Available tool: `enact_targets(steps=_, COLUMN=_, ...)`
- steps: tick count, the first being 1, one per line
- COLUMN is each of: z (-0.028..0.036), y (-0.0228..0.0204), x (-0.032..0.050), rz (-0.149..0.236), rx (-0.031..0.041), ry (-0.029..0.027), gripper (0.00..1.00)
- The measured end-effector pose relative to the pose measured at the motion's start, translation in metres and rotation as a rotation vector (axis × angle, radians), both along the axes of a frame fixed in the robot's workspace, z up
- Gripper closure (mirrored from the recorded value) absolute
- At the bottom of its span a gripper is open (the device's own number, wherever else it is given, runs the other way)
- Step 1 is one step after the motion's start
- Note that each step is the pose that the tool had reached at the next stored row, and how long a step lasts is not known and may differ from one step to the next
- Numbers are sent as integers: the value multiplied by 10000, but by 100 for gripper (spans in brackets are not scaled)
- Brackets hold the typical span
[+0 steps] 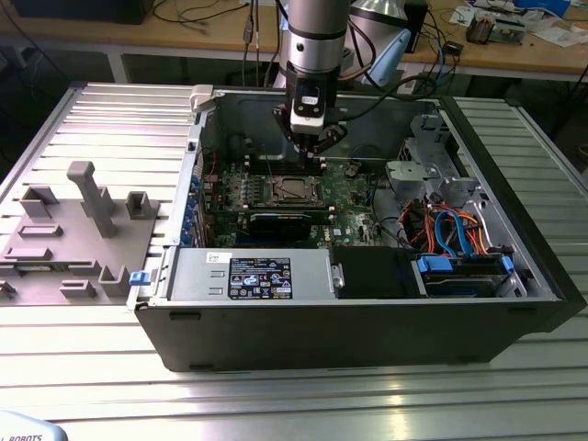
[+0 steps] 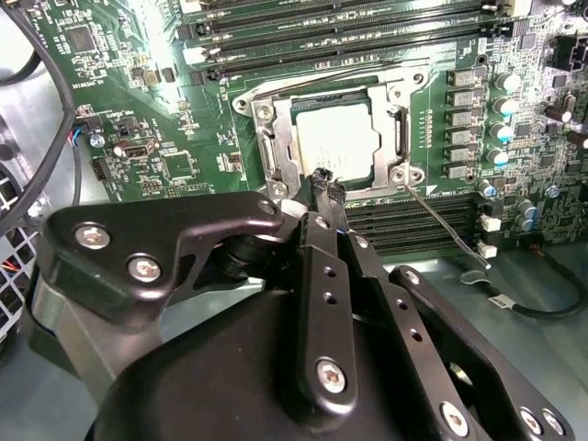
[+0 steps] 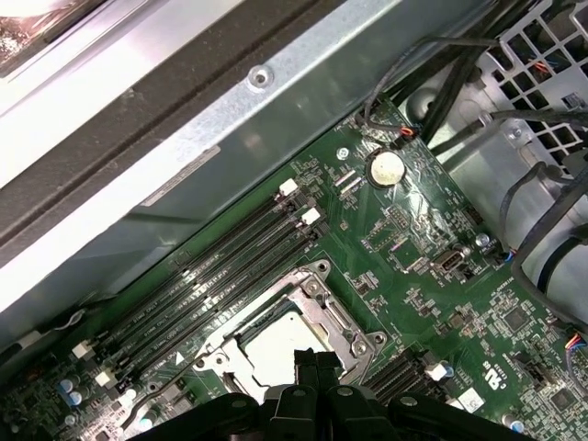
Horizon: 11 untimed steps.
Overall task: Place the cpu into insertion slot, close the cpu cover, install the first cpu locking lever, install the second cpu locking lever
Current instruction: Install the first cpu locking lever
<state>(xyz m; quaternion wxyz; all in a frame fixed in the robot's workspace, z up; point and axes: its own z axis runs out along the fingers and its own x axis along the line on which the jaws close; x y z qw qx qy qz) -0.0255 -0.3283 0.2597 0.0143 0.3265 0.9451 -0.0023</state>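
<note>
Big ribbed metal table point(image 1: 83, 367) with one open PC case point(image 1: 367, 322) lying on its side on it, and a single robot arm point(image 1: 317, 37) coming down into the case from the far side. Off to the exterior view's left sits one grey fixture block point(image 1: 78, 230) with pegs and pockets. Along the near wall of the case there's a silver power supply point(image 1: 248, 276) with one black sticker point(image 1: 260, 277) full of print and logos, plus a small white label point(image 1: 219, 256) just above it. I'm not reading any of it out. The green motherboard point(image 1: 349, 193) lies flat in the far half. The first wrist view has stuff the exterior view doesn't give you: one coin cell point(image 3: 386, 168) and white clips point(image 3: 310, 216) on the ends of the long black memory slots point(image 3: 202, 276). The cpu point(image 2: 335, 138) is sitting in the insertion slot point(image 2: 257, 108) near the board's middle, and the cpu cover point(image 2: 397, 129) lies flat over it, framing it. The second wrist view also picks up one thin wire locking lever point(image 2: 441, 225) angling out from the socket corner, not tucked in. The gripper point(image 2: 327, 186) hangs right at the socket's edge, with its fingers point(image 2: 320, 179) pinched together.
</note>
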Motion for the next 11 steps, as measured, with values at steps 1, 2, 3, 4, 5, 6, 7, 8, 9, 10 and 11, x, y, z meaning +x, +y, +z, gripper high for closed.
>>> enact_targets(steps=1, z=0, y=0, x=0, rz=31, rx=0, ry=0, gripper=89)
enact_targets(steps=2, z=0, y=0, x=0, rz=51, rx=0, ry=0, gripper=89)
enact_targets(steps=3, z=0, y=0, x=0, rz=70, rx=0, ry=0, gripper=89)
enact_targets(steps=4, z=0, y=0, x=0, rz=90, rx=0, ry=0, gripper=89)
enact_targets(steps=5, z=0, y=0, x=0, rz=110, rx=0, ry=0, gripper=89)
enact_targets(steps=6, z=0, y=0, x=0, rz=128, rx=0, ry=1, gripper=89)
enact_targets(steps=7, z=0, y=0, x=0, rz=155, rx=0, ry=0, gripper=89)
enact_targets(steps=8, z=0, y=0, x=0, rz=183, rx=0, ry=0, gripper=89)
enact_targets(steps=9, z=0, y=0, x=0, rz=214, rx=0, ry=0, gripper=89)
enact_targets(steps=10, z=0, y=0, x=0, rz=244, rx=0, ry=0, gripper=89)
enact_targets(steps=11, z=0, y=0, x=0, rz=262, rx=0, ry=0, gripper=89)
